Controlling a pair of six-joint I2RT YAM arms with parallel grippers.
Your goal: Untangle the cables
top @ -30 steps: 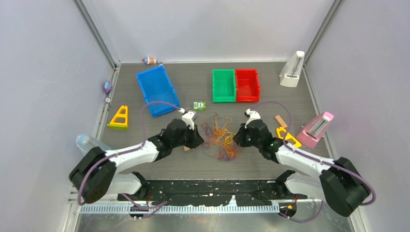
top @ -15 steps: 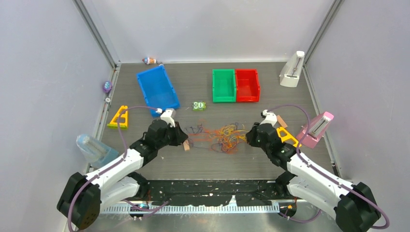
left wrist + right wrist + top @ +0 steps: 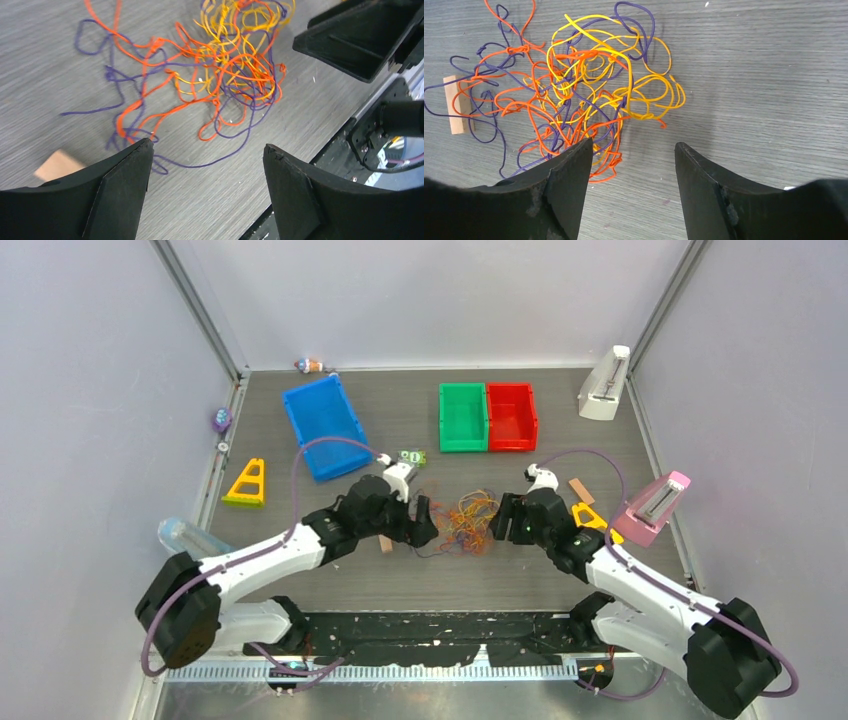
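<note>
from above, the cables (image 3: 468,524), a loose tangle of orange, yellow and purple strands, lie on the desk (image 3: 400,580) between the left claw (image 3: 423,521) and the right claw (image 3: 503,519), both spread wide and facing each other across the heap. the heap runs roughly left to right, with a purple tail trailing toward the left arm and a small wooden block (image 3: 385,543). left wrist view: the wide-set fingers frame the tangle just ahead, with orange and purple loops strung out to the left, the yellow knot bunched at the far end near the other claw, and the block beside the left finger. right wrist view: the fingers stand wide apart at the tangle's near edge, yellow loops toward the centre, orange and purple strands stretching left to the block, one purple loop crossing it.
</note>
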